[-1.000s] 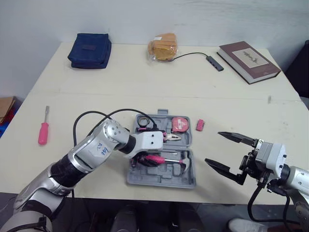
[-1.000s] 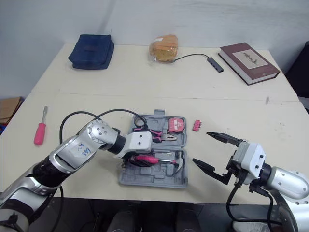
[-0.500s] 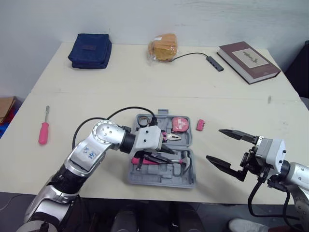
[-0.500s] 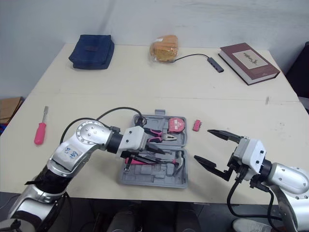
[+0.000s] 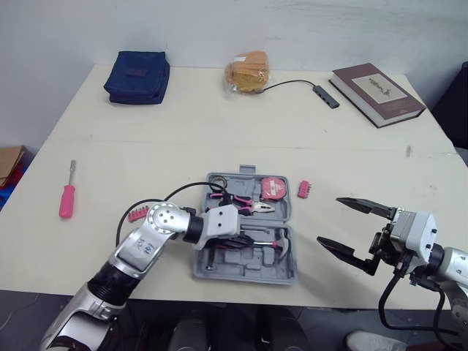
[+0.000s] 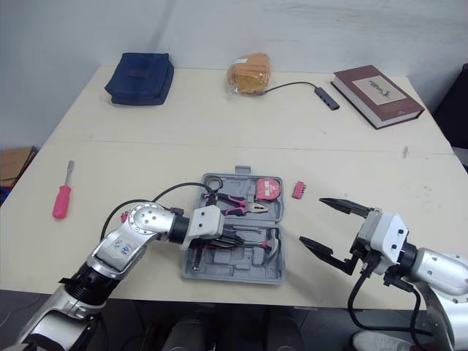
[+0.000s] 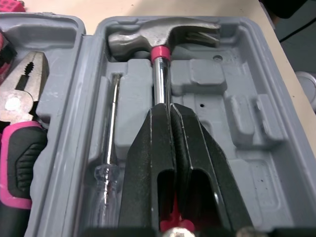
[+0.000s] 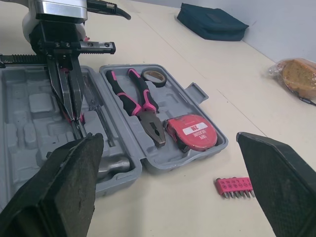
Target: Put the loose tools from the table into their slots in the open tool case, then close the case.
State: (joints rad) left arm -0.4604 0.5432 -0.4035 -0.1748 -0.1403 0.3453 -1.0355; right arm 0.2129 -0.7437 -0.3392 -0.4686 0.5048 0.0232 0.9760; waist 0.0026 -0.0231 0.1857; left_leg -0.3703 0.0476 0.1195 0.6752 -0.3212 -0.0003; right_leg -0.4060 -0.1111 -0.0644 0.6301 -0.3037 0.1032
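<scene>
Left wrist view: left jaws pressed together, tips on the steel shaft of the claw hammer (image 7: 163, 39), which lies in its slot in the tool case (image 7: 276, 148), head ahead of them. Rigid, head-heavy, slick-shafted; the pink grip probably holds best. Right jaws wide, empty.

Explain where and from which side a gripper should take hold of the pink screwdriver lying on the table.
On the screwdriver, probably the pink handle, from straight above, closing across its width: it lies flat, and the handle is thicker than the thin shaft.
</scene>
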